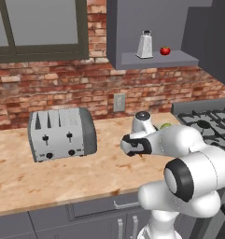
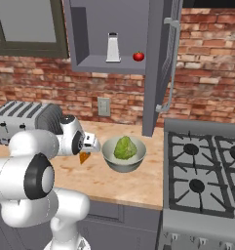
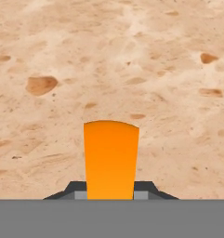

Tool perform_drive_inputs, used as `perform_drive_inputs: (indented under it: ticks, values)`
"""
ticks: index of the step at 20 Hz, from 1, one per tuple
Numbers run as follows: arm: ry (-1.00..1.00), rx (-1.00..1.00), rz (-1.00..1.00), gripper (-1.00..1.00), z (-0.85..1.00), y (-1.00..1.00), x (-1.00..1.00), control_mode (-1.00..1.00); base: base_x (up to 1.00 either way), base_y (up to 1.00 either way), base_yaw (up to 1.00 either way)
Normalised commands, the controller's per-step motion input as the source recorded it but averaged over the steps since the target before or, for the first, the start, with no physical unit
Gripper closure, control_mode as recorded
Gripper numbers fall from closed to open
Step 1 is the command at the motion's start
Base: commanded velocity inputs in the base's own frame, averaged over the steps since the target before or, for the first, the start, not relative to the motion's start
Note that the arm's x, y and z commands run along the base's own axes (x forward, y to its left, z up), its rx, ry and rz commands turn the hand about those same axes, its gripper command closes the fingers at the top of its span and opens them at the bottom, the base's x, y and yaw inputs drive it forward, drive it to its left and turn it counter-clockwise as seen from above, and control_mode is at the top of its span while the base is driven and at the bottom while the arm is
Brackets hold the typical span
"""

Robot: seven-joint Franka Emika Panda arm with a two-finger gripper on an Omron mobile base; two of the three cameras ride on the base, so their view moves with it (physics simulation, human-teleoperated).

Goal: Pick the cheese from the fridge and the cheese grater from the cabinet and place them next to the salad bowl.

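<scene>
Hand view: you've got the cheese point(image 3: 111, 160) pinched between the gripper's point(image 3: 111, 195) two tips, jaws closed tight on it, wedge sticking out over bare bench point(image 3: 155, 69). Nothing under it, so a drop spot looks free.

Right base view: cheese point(image 2: 84, 157) hangs just off the bench point(image 2: 119, 183) from the gripper point(image 2: 89, 146), just left of the salad bowl point(image 2: 124, 154) and not touching it. That's about where you want it, I'd say: beside the bowl, not in it.

Why low: wedge is tiny, so my guess is you keep it close to the surface so it doesn't bounce or roll when you let go.

Grater: cheese grater point(image 2: 113, 48) stands upright on the shelf niche of the cabinet point(image 2: 114, 19), a small red tomato point(image 2: 138, 56) to its right. Untouched, so that's your second half.

Toaster: toaster point(image 1: 62, 134) sits well left, out of your way.

Watch out: cabinet door point(image 2: 160, 68) hangs open above the bowl, so mind it on the reach up.
</scene>
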Motion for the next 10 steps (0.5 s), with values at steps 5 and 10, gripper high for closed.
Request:
perform_drive_inputs:
  ticks: [5, 10]
  values:
    - [0.00, 0.00, 0.00, -1.00, 0.00, 0.00, 0.00, -1.00, 0.00, 0.00, 0.00]
    - [0.00, 0.00, 0.00, -1.00, 0.00, 0.00, 0.00, -1.00, 0.00, 0.00, 0.00]
